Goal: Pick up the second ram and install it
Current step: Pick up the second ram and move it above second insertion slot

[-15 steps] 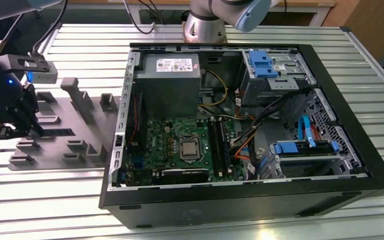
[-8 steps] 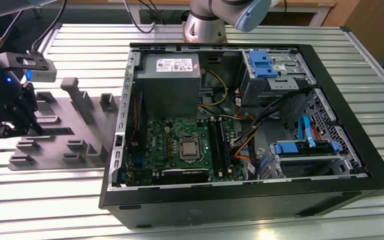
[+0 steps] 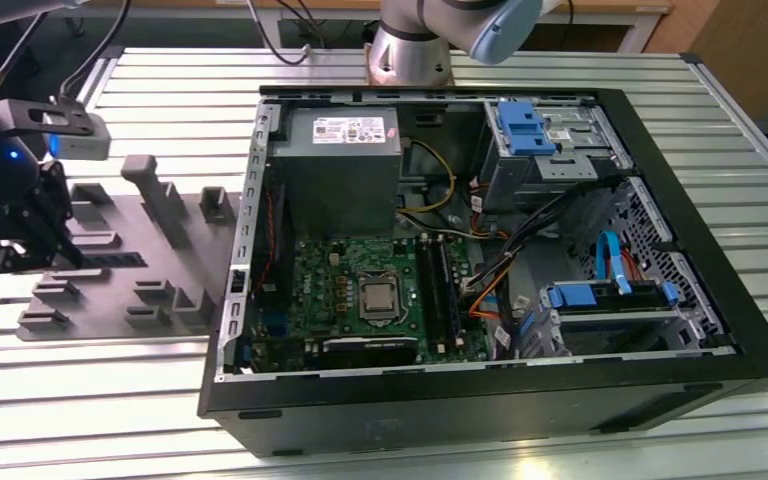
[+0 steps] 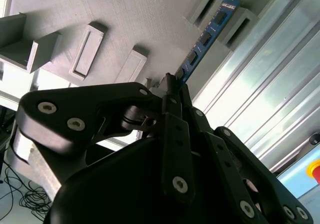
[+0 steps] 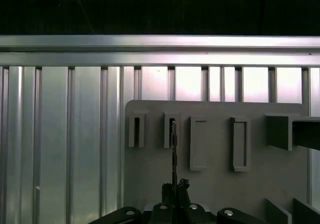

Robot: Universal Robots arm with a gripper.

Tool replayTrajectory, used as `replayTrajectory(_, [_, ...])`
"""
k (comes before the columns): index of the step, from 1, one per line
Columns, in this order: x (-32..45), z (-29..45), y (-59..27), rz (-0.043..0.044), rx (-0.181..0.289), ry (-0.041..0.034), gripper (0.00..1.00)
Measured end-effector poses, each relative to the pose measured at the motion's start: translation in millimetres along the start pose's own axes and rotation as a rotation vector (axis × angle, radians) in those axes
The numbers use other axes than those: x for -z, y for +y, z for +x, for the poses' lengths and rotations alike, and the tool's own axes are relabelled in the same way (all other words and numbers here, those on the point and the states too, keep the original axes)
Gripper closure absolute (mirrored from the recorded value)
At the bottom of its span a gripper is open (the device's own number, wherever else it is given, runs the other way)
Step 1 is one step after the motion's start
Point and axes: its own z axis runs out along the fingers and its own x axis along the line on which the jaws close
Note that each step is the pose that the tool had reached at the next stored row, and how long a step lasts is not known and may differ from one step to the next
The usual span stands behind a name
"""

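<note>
**A:** Start with the exterior view. Where's the end effector?

**B:** The end effector (image 3: 37,250) hangs over the gray holder (image 3: 157,300), at the holder's edge farthest from the open computer case (image 3: 491,400). The holder lies on the slatted metal bench (image 3: 91,400), just beside the case. The motherboard (image 3: 357,270) is inside the case, well away from the holder.

**A:** And the second ram?

**B:** The second ram (image 3: 117,258) is a thin dark strip held above the holder. Its long axis runs from the end effector across the holder toward the case.

**A:** What about the second wrist view?

**B:** The black fingers converge at the end effector (image 4: 172,86), clenched on the middle of the second ram (image 4: 207,31). The stick stands on its long edge with one flat face and its dark chips showing. It points straight away from the fingertips, and its far end is in the air, seen between two raised blocks of the gray holder (image 4: 125,14). The bench (image 4: 260,84) slats lie just past that end of the holder.

**A:** Does the first wrist view agree?

**B:** It does. There the second ram (image 5: 173,154) is seen edge-on, as a thin dark line. It runs from the end effector (image 5: 175,190) out to a slotted block (image 5: 171,129) near the holder's edge, and its far tip is in the air above that slot. The fingertips press against both flat sides of the stick's middle. The gray holder (image 5: 215,184) is under the whole length of the stick, with the bench (image 5: 75,134) beyond and beside the holder.
</note>
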Motion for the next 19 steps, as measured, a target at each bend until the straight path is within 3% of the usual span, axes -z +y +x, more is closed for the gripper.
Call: replayTrajectory(19, [13.0, -0.1, 0.0, 0.0001, 0.0, 0.0, 0.86])
